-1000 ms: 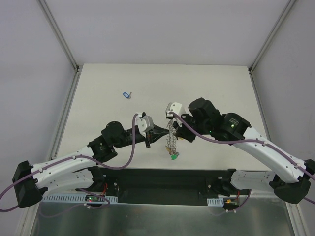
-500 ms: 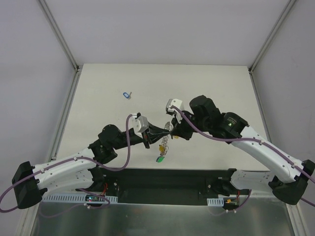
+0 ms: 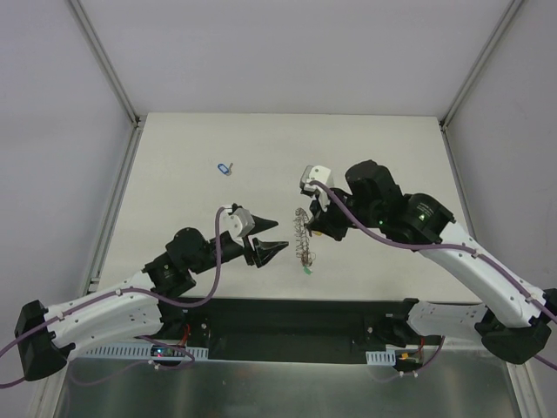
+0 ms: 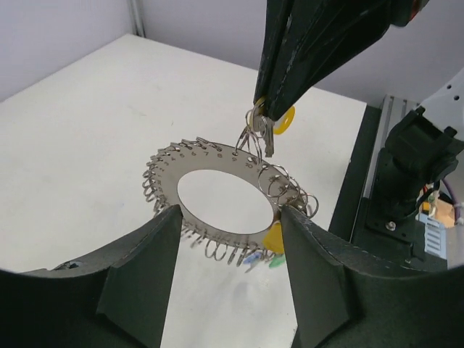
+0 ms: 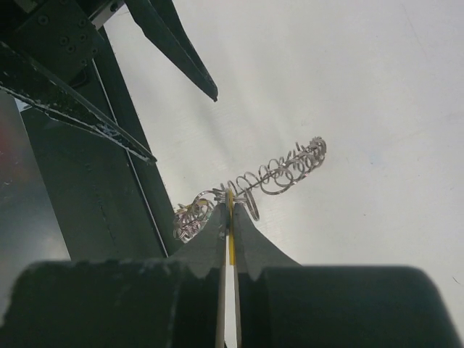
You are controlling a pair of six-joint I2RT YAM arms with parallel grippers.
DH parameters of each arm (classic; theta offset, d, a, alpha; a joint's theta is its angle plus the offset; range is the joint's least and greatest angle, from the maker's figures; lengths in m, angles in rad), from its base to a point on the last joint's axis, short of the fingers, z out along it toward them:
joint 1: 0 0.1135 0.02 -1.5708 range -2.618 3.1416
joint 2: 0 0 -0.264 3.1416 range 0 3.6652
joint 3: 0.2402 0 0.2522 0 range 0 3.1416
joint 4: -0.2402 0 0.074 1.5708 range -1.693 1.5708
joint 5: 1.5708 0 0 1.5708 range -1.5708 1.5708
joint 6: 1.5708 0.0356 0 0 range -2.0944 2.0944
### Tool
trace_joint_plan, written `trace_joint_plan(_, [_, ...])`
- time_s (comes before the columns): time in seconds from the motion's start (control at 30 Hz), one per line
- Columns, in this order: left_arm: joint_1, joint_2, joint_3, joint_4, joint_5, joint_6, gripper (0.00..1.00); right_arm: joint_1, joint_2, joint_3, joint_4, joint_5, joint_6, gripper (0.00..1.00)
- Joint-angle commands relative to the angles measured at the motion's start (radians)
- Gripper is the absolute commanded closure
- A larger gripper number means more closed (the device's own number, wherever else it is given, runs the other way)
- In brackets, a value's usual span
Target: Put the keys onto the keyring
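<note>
I hold right gripper (image 5: 230,214) clamped on yellow-tagged metal key (image 4: 283,119) | flat grey wire-looped keyring (image 4: 210,158) dangles below, 3 o'clock of my gaping left gripper (image 3: 280,233)

The keyring (image 4: 167,185), a flat grey disc with a wide centre hole and wire loops round its rim, hangs tilted from a yellow-tagged key (image 4: 281,122). More keys (image 4: 274,238) with yellow, blue and green tags dangle at its lower edge. A blue-tagged key (image 3: 224,168) lies apart on the table (image 3: 374,157).
</note>
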Motion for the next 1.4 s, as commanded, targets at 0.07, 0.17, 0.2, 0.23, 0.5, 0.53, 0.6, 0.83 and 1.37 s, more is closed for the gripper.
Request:
trace_joint_plan(0.07, [0.000, 0.072, 0.117, -0.131, 0.061, 0.054, 0.42, -0.003, 0.037, 0.076, -0.045, 0.003, -0.044, 0.99])
trace_joint_plan(0.17, [0.000, 0.126, 0.156, -0.128, 0.105, 0.059, 0.43, -0.002, 0.042, 0.083, -0.059, 0.010, -0.049, 0.99])
trace_joint_plan(0.2, [0.000, 0.139, 0.166, -0.128, 0.113, 0.068, 0.43, -0.003, 0.043, 0.086, -0.064, 0.010, -0.051, 0.99])
trace_joint_plan(0.23, [0.000, 0.149, 0.183, -0.128, 0.119, 0.071, 0.44, -0.003, 0.045, 0.088, -0.070, 0.012, -0.051, 0.99])
trace_joint_plan(0.5, [0.000, 0.246, 0.245, -0.111, 0.174, 0.085, 0.47, 0.005, 0.045, 0.096, -0.077, 0.035, -0.026, 0.99])
trace_joint_plan(0.53, [0.000, 0.254, 0.251, -0.108, 0.179, 0.084, 0.47, 0.009, 0.049, 0.097, -0.080, 0.043, -0.025, 0.99])
trace_joint_plan(0.6, [0.000, 0.267, 0.252, -0.100, 0.190, 0.081, 0.47, 0.011, 0.053, 0.102, -0.082, 0.047, -0.021, 0.99])
trace_joint_plan(0.83, [-0.002, 0.309, 0.268, -0.091, 0.190, 0.096, 0.47, 0.028, 0.057, 0.106, -0.084, 0.052, -0.011, 0.99])
trace_joint_plan(1.37, [-0.002, 0.340, 0.280, -0.091, 0.176, 0.127, 0.81, 0.064, 0.074, 0.129, -0.100, 0.073, -0.005, 0.99])
